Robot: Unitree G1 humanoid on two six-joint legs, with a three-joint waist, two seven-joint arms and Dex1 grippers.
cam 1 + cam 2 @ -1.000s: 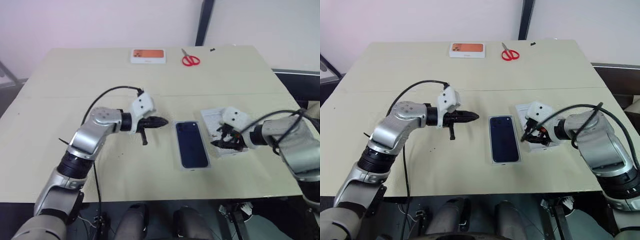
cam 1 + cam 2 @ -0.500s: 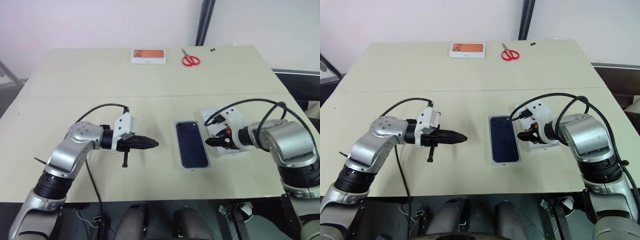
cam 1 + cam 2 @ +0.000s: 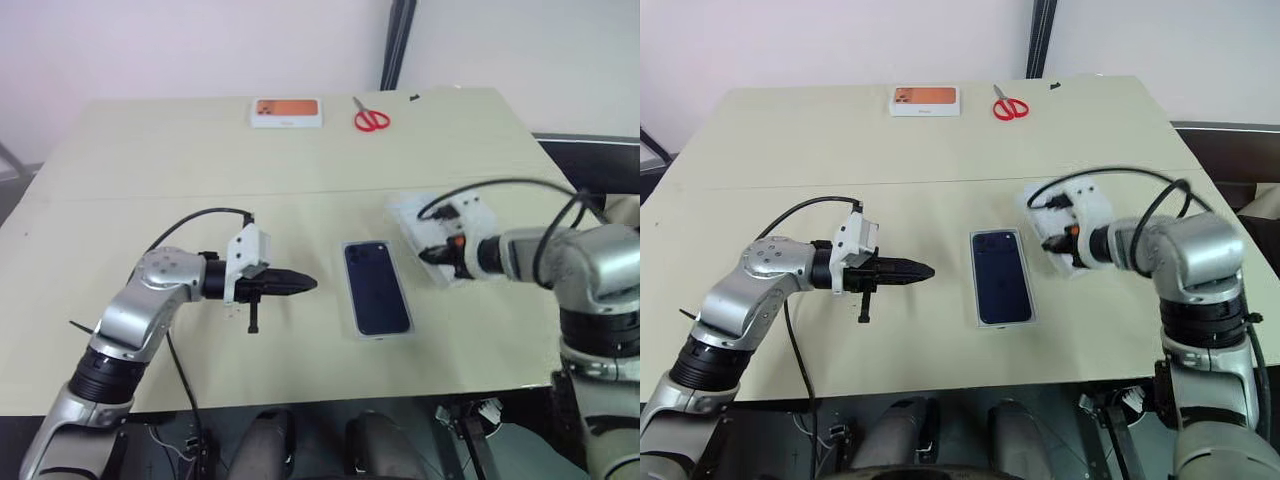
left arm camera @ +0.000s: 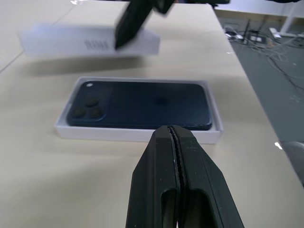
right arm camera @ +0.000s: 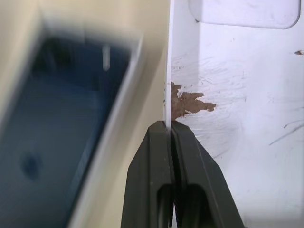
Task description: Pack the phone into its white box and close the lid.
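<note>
Pale beige tabletop (image 3: 150, 160) runs back to a white wall, its matte surface crossed by a faint seam. Near the front, the phone (image 3: 377, 287) lies flat inside the white box (image 4: 209, 134): a slim, dark navy slab with rounded corners, a glossy back and a camera cluster at its far corner. The box is a shallow cardboard tray whose thin white walls frame the phone closely on all sides.

To the box's left, well apart from it, the left gripper (image 3: 303, 285) hovers with its two black fingers pressed together on nothing, pointing towards the tray's long side.

On the other side, the right gripper (image 5: 169, 127) has its fingers pinched shut on the edge of the lid (image 3: 433, 222), a shallow white cardboard cover that looks raised off the table just beside the box. The lid's pale inner face is scuffed, with a torn brown patch next to the fingertips.

At the table's far edge lie a white box with an orange picture (image 3: 288, 111) and red-handled scissors (image 3: 371, 118), near each other.
</note>
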